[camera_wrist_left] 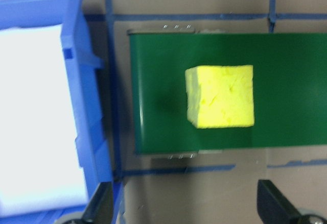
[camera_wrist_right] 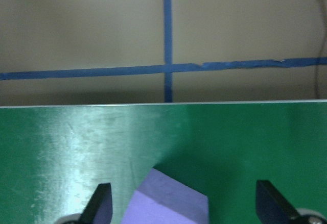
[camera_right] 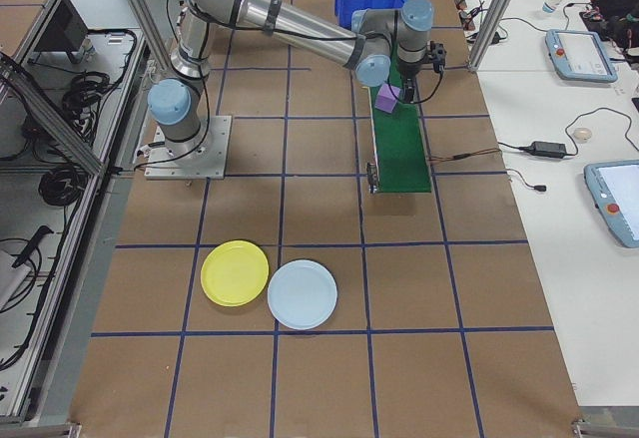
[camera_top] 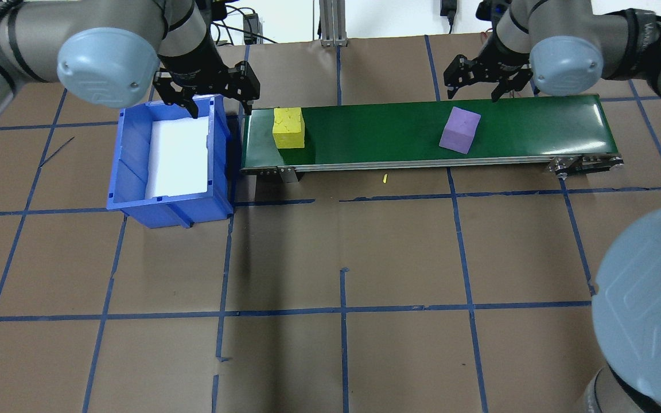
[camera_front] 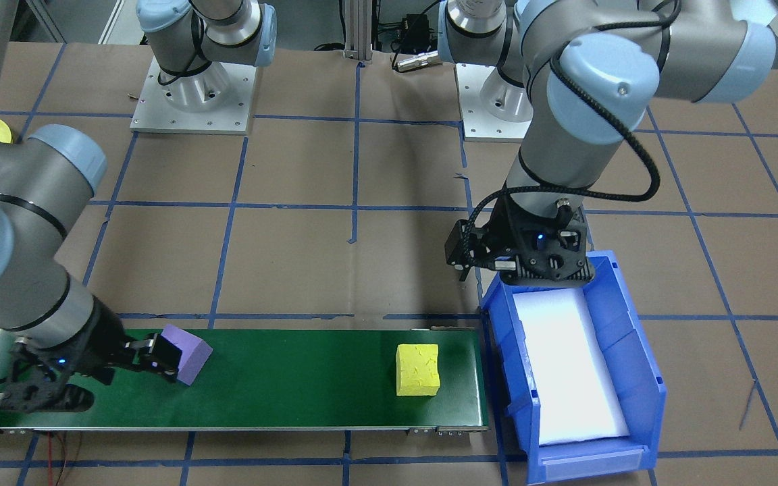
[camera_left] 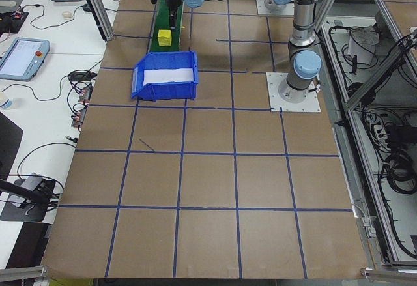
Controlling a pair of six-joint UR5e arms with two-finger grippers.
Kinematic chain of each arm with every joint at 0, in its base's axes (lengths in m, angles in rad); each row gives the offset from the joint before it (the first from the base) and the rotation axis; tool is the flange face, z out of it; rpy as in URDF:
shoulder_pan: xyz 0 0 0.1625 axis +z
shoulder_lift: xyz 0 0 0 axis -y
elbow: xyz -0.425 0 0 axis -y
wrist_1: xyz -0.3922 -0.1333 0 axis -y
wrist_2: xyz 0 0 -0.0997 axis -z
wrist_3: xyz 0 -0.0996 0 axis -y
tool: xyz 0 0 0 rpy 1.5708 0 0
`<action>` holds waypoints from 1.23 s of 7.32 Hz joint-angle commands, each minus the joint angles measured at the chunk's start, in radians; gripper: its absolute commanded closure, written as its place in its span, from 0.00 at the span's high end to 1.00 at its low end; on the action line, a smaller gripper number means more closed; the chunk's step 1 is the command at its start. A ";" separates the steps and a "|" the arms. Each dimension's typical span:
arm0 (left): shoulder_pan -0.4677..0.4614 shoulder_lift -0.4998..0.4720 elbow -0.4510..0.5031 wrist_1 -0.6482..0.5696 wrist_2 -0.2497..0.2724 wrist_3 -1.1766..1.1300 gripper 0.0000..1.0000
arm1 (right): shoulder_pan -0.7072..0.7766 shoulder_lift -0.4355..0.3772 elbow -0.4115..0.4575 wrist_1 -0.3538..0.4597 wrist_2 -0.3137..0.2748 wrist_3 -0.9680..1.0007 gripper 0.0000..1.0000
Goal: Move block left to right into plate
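Note:
A yellow block (camera_top: 288,127) sits on the green conveyor belt (camera_top: 376,132) near its end by the blue bin. My left gripper (camera_top: 213,98) hovers open over the bin's far corner, and its wrist view looks down on the yellow block (camera_wrist_left: 220,96) beyond the spread fingertips (camera_wrist_left: 102,206). A purple block (camera_top: 460,130) stands tilted on the belt's other half. My right gripper (camera_front: 159,354) is open right by the purple block (camera_wrist_right: 171,201), which shows between its wide-apart fingers. The yellow plate (camera_right: 235,272) lies on the table far from the belt.
A blue bin (camera_top: 170,163) with a white liner stands at the belt's end on my left. A pale blue plate (camera_right: 302,294) lies touching the yellow plate. Blue tape lines cross the brown table. Monitors and cables lie on side benches.

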 commanded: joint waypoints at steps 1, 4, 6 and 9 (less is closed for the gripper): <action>0.056 0.165 -0.029 -0.164 0.019 0.042 1.00 | -0.070 -0.005 0.007 0.001 -0.034 -0.059 0.99; 0.040 0.220 -0.072 -0.167 0.074 0.032 1.00 | -0.103 -0.008 0.030 0.076 -0.025 -0.036 0.95; 0.060 0.250 -0.100 -0.168 0.071 0.032 1.00 | -0.108 -0.038 0.030 0.160 -0.020 0.024 0.91; 0.072 0.253 -0.109 -0.171 0.059 0.026 1.00 | -0.113 -0.042 0.029 0.194 -0.017 0.064 0.93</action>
